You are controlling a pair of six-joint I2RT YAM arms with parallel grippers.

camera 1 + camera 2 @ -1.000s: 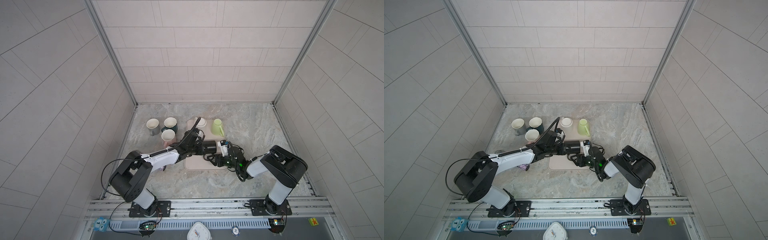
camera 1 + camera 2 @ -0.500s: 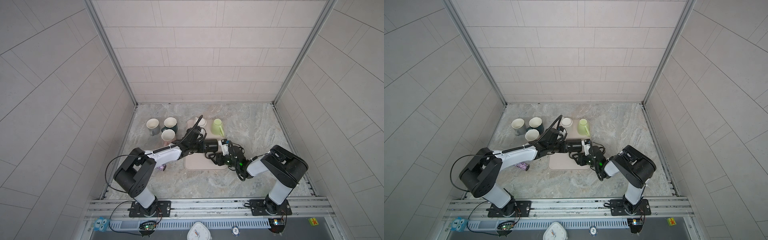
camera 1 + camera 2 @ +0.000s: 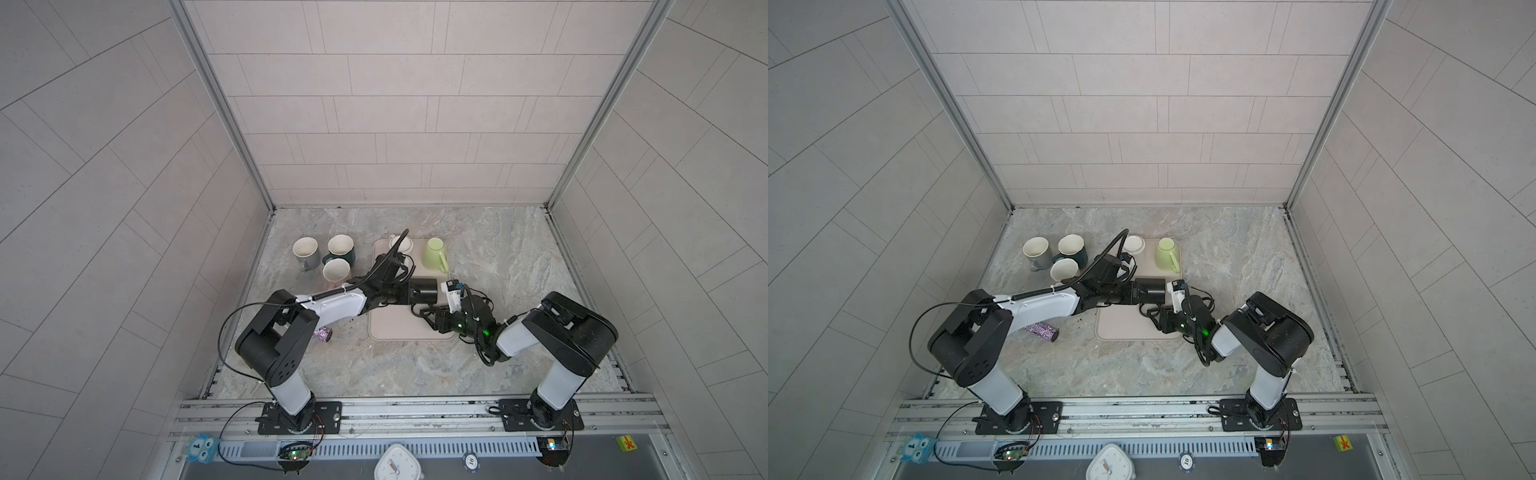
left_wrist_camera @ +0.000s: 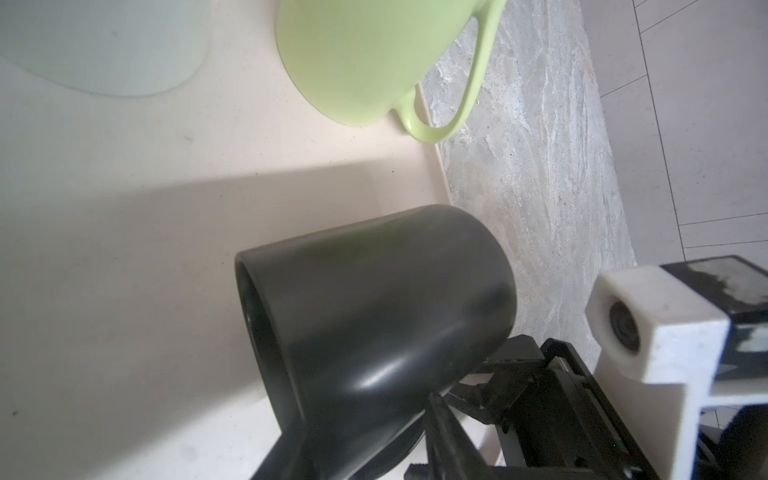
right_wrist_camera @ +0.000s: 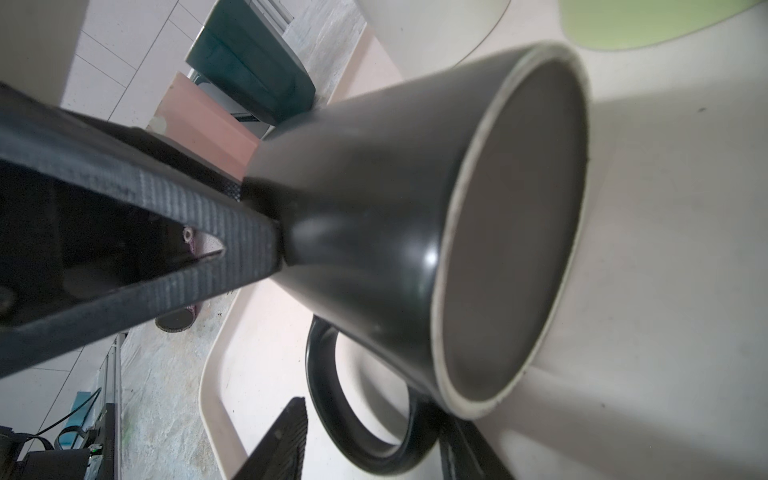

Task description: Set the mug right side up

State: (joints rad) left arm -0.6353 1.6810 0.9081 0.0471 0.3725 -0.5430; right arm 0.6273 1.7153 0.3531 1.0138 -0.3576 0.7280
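Left gripper [image 3: 409, 291] pinches the rim of the black mug [image 3: 424, 289], held over the beige mat [image 3: 395, 330] at frame centre. Long axis runs left-right: mouth left, base right. Right gripper [image 3: 419, 311] sits just below, jaws flanking the handle [image 5: 322, 386]; clamped or not, unclear.

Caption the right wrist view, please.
Left gripper holds the black mug sideways over the beige mat, its handle inside the open right gripper.

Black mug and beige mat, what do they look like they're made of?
The black mug looks like glazed ceramic: glossy highlights on its wall, a pale unglazed ring around its base. The beige mat is probably silicone or soft plastic: matte, rounded corners.
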